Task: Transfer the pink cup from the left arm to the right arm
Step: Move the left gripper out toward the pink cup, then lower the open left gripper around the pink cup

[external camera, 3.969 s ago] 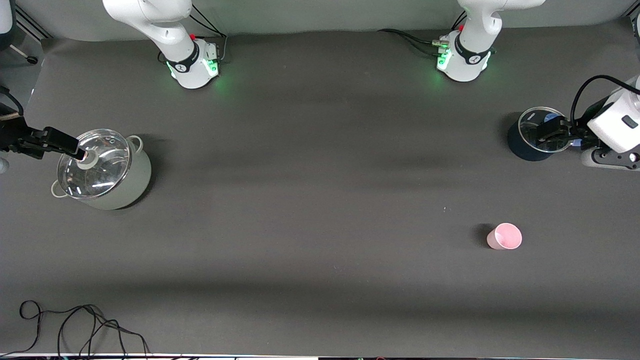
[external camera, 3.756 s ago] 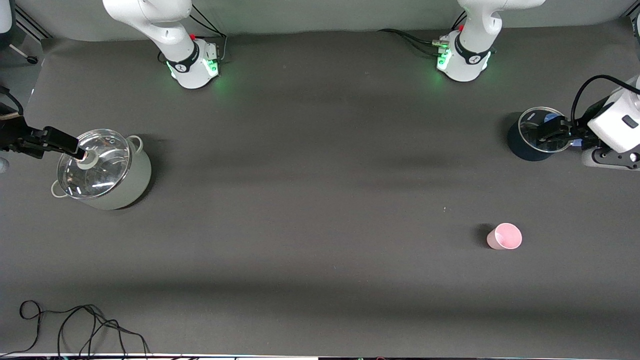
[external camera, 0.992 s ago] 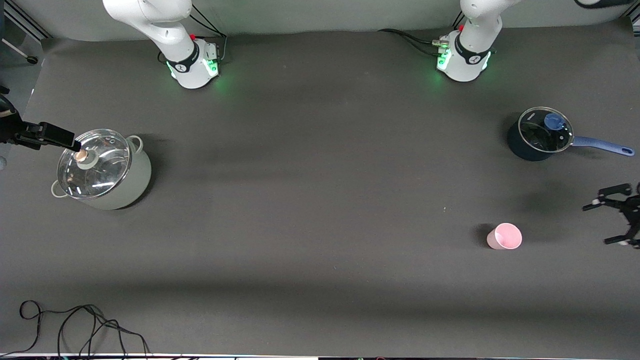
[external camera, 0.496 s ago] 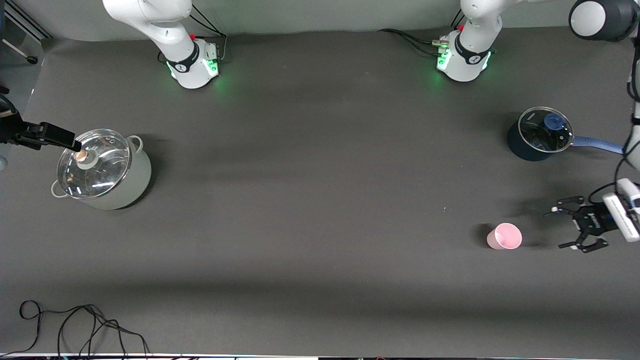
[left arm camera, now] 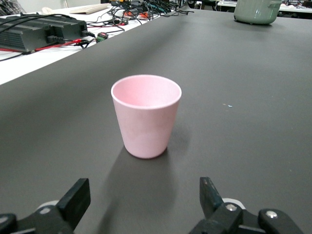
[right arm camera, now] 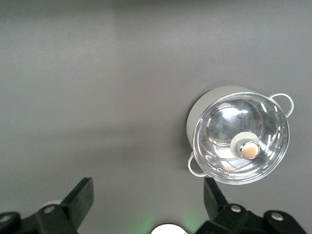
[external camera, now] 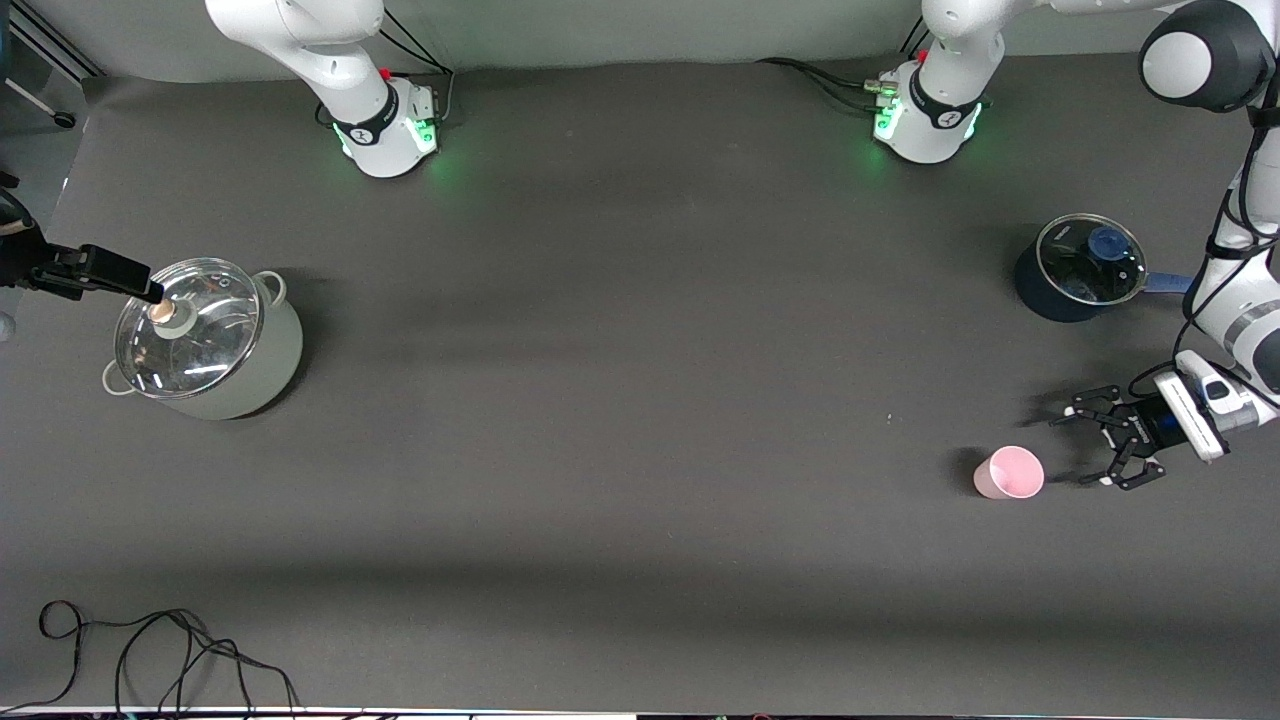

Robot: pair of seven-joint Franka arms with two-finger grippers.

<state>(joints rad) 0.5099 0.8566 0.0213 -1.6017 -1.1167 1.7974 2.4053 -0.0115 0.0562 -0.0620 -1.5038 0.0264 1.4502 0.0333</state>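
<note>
The pink cup (external camera: 1010, 473) stands upright on the dark table toward the left arm's end. My left gripper (external camera: 1082, 450), with claw fingers, is open and low beside the cup, a short gap away, its fingers pointing at it. In the left wrist view the cup (left arm camera: 146, 114) stands just ahead of the open, empty left gripper (left arm camera: 144, 200). My right gripper (external camera: 120, 275) is open and empty, hanging high above the table near a lidded pot at the right arm's end. In the right wrist view the right gripper (right arm camera: 146, 204) is spread wide, above the table.
A grey-green pot with a glass lid (external camera: 205, 340) stands at the right arm's end, also in the right wrist view (right arm camera: 239, 136). A dark blue lidded saucepan (external camera: 1075, 268) stands farther from the camera than the cup. Loose cables (external camera: 160, 650) lie at the near edge.
My left gripper has come down toward the cup, closing in from the table's end. My right gripper has barely moved.
</note>
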